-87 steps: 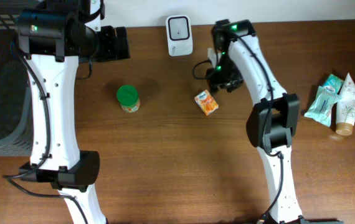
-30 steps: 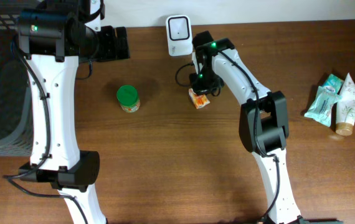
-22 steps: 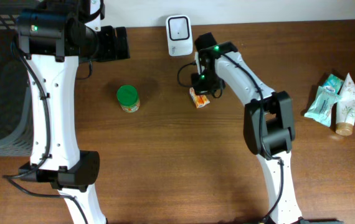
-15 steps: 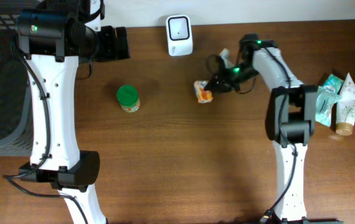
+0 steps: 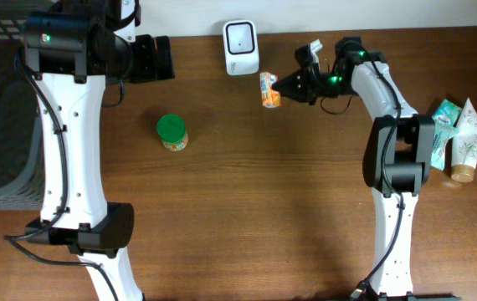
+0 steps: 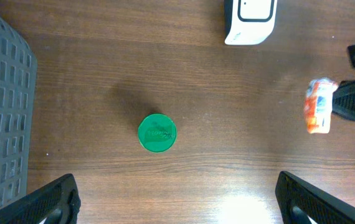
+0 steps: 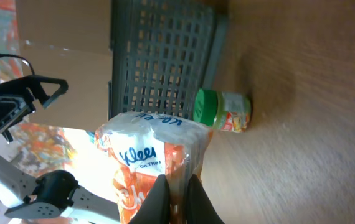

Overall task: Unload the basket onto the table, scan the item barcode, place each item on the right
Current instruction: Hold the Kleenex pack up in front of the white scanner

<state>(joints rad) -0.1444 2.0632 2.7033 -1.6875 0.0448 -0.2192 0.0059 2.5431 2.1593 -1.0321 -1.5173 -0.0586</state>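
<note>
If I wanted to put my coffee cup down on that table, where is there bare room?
The widest bare wood lies in front of the green-lidded jar, between the left arm and the right arm. Crowded: the back edge by the scanner, where the right gripper holds the orange packet, and the right edge with its pile of toiletries.

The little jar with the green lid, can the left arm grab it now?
Probably yes. The left gripper hangs open above the brown wooden table, and the small green-lidded jar stands alone nearby with nothing around it. The right gripper holds the orange packet well away.
</note>
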